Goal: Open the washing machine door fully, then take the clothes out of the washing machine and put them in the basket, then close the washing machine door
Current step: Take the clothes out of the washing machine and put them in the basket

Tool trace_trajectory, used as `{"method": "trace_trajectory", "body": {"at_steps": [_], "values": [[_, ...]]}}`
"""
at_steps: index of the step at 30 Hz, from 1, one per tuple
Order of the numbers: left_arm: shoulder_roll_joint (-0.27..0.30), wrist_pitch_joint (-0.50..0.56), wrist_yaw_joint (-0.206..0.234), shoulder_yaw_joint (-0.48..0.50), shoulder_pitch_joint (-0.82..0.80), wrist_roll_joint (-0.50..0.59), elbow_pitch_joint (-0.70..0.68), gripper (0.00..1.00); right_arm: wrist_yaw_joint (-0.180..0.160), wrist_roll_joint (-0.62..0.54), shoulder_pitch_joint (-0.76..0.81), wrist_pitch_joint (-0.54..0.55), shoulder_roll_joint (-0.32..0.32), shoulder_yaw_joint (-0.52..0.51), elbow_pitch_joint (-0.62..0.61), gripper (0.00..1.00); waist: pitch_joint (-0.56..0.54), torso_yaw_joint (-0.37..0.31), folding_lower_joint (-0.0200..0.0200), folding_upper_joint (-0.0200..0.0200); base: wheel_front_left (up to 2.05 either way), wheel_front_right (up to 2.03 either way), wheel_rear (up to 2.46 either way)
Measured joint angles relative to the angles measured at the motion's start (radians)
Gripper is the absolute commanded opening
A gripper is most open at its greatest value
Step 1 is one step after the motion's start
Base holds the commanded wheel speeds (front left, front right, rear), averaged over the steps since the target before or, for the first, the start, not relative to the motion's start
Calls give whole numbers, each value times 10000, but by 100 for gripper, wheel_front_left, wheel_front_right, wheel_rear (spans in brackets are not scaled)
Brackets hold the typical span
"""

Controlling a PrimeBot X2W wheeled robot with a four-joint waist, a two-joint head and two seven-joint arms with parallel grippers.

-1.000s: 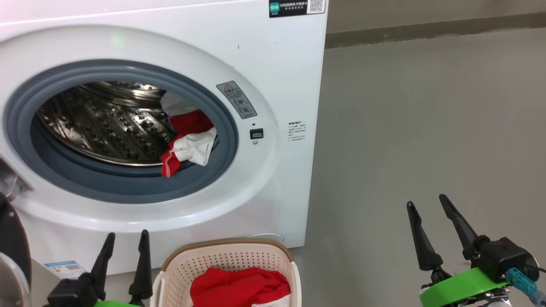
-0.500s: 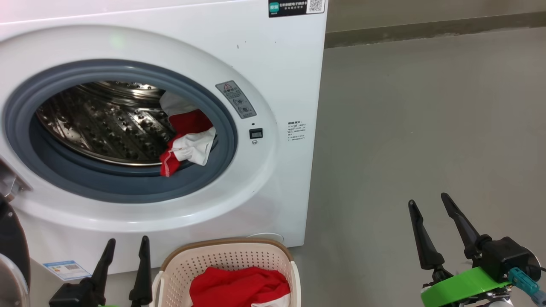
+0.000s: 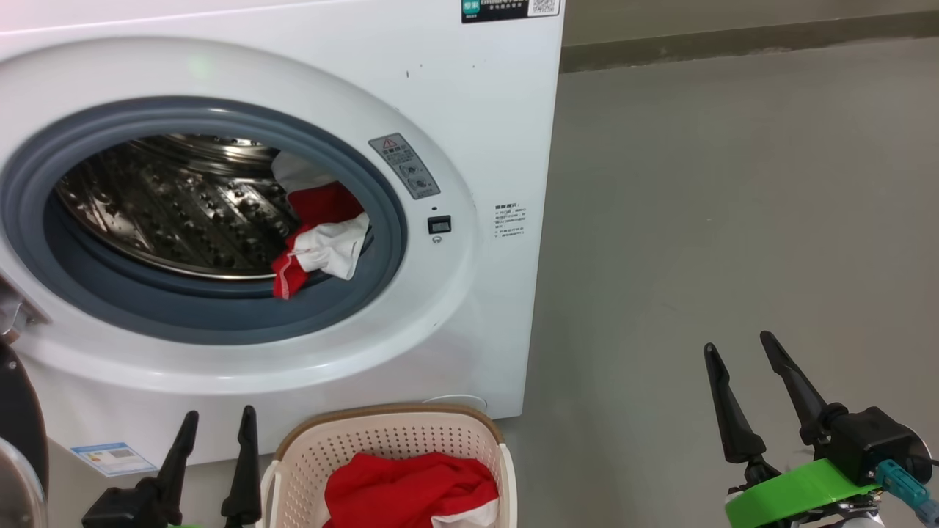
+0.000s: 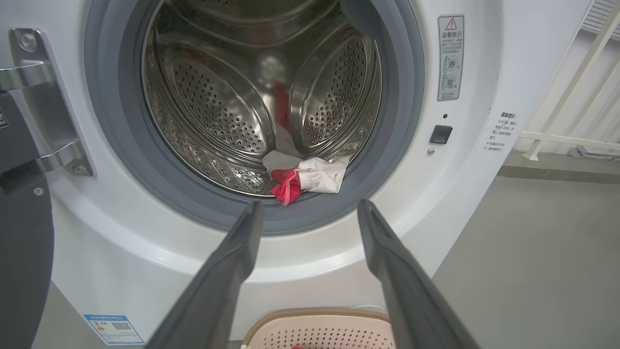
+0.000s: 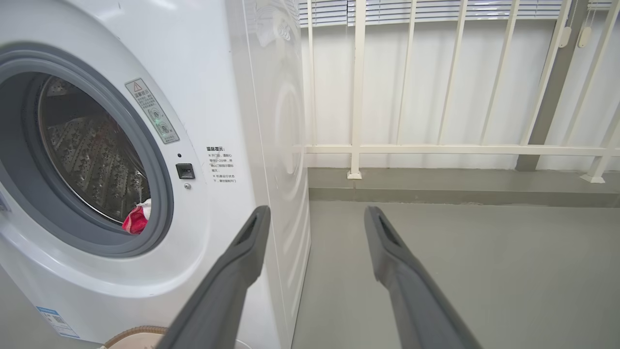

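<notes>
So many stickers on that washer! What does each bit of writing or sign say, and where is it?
"温馨提示" under a red warning triangle: warning sticker right of the drum opening on the washing machine.
"温馨提示" again, it seems: heading of the printed block further right; lines below too small.
Black label with QR code, top edge: cut off, unreadable.
Blue label, lower left corner: too small to read.

Two garments (image 3: 323, 235), one basket (image 3: 389, 438), one machine (image 3: 469, 110)
</notes>
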Motion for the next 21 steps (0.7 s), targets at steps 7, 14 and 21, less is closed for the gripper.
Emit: {"method": "trace_trajectory", "body": {"at_steps": [7,14,21], "values": [[-4,0,2,-13,-454,-169,205,100,0,0,-13,0,-13,40,-46,100,326,35,0,0,0,0,0],[-17,0,25,-6,-1658,-151,648,100,0,2,-282,0,-50,96,-98,100,891,100,0,0,0,0,0],[27,-2,29,44,-3281,-128,1549,100,0,0,-737,0,-92,150,-157,100,1625,160,0,0,0,0,0]]}}
